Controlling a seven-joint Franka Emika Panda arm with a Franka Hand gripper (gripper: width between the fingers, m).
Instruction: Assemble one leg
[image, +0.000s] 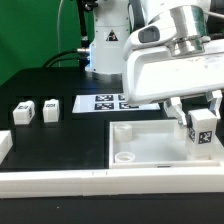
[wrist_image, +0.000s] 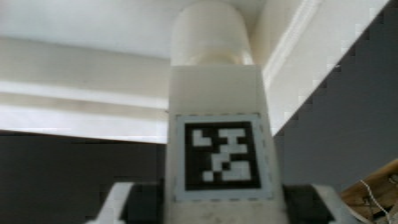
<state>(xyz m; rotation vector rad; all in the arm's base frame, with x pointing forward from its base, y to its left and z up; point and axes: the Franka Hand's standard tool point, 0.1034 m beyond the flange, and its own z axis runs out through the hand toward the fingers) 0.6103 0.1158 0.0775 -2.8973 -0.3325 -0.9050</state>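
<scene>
Exterior and wrist views of one moment in the assembly. The end effector (image: 199, 118) hangs over the exterior view's right side of the bench (image: 50, 80), its two fingers (wrist_image: 132, 204) closed firmly on a leg (image: 201, 128), a small white block held roughly upright with its black-and-white tag facing the exterior camera. The leg sits over the right-hand part of a large white square tray (image: 150, 148), close to the tray's near edge. Whether its lower end touches the tray cannot be settled from this angle. A round socket (image: 124, 157) is visible in the tray's near corner on the exterior view's left. In the wrist view the same leg (wrist_image: 219, 90) fills the centre of the picture. Its tag lies just beyond the fingers, and the body runs away from the camera to a square end (wrist_image: 214, 25). The pale surfaces behind it are blurred. A second leg (image: 23, 113) and a third leg (image: 50, 110) stand side by side on the bench at the exterior view's left, well apart from the tray, each showing a tag. The marker board (image: 104, 101) lies flat on the bench beyond the tray, between these two legs and the arm. A white piece (image: 4, 144) is cut off by the exterior view's left edge.
</scene>
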